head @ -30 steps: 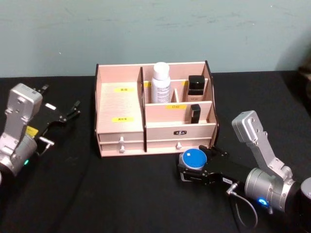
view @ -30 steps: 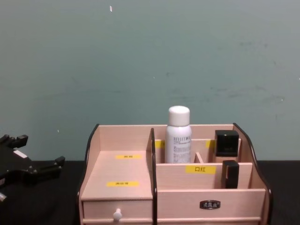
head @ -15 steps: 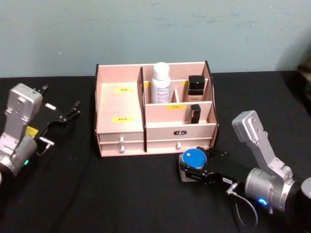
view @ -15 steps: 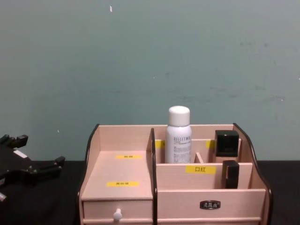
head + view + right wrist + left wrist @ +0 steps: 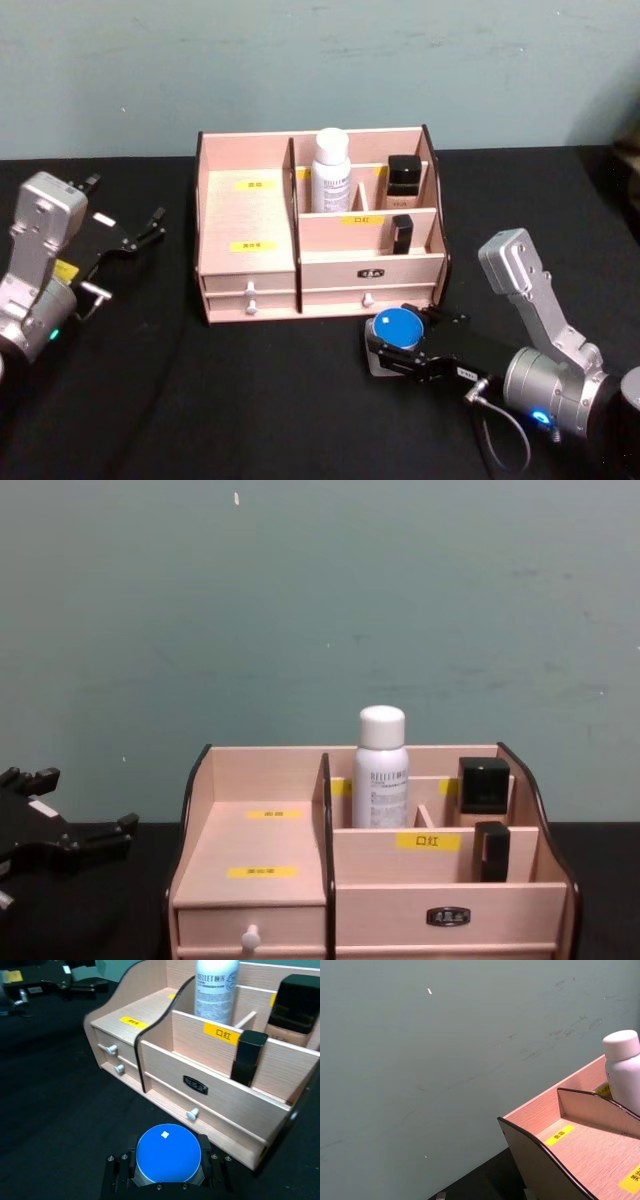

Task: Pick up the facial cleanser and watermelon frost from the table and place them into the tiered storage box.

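At the far left the left gripper (image 5: 127, 198) sat parked over the black table (image 5: 250, 400), well apart from the work, its fingers spread and holding nothing. In the middle stood the tiered storage box (image 5: 247, 215), and the facial cleanser (image 5: 331, 170), a white bottle, was already upright in its rear compartment, so only the second item looked left to place. That item, the watermelon frost (image 5: 396, 325), a round tin with a blue lid, lay just in front of the box's lower drawer front, and the right gripper (image 5: 400, 345) had its fingers pressed against the tin's two sides. The likely trouble was clearance. The tin sat close to the drawer knobs (image 5: 191, 1114), so a lift that drifted forward could catch the box front and push the light organiser back. A round, smooth tin could also turn or slip in a side pinch. A black lipstick (image 5: 402, 233) standing in the front slot left less room for a drop there. The right arm reached in low from the right, its forearm nearly flat along the table and its wrist pointing left toward the box.
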Controlling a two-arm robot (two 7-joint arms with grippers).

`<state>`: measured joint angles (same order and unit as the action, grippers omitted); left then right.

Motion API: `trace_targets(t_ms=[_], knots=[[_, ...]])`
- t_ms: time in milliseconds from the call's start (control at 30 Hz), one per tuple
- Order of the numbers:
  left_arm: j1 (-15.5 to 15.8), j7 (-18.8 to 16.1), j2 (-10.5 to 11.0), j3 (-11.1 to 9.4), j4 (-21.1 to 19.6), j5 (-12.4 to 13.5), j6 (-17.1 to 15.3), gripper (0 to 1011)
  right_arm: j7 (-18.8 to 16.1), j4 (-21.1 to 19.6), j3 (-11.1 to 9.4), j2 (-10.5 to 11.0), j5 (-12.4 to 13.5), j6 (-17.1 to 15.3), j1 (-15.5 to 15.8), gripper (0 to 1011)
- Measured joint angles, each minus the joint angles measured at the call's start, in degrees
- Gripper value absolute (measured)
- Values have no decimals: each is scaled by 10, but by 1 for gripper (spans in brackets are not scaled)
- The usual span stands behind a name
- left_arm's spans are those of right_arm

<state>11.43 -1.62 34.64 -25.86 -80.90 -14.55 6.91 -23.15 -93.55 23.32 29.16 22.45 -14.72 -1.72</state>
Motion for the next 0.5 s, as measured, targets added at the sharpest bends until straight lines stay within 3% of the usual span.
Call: trace_targets(t_ms=[333, 500], knots=[[0, 0, 0, 0, 0, 0, 0, 1001, -15, -27, 4, 7, 16, -2, -9, 735], [0, 0, 0, 0, 0, 0, 0, 1001, -22, -40, 14, 5, 21, -8, -34, 735]])
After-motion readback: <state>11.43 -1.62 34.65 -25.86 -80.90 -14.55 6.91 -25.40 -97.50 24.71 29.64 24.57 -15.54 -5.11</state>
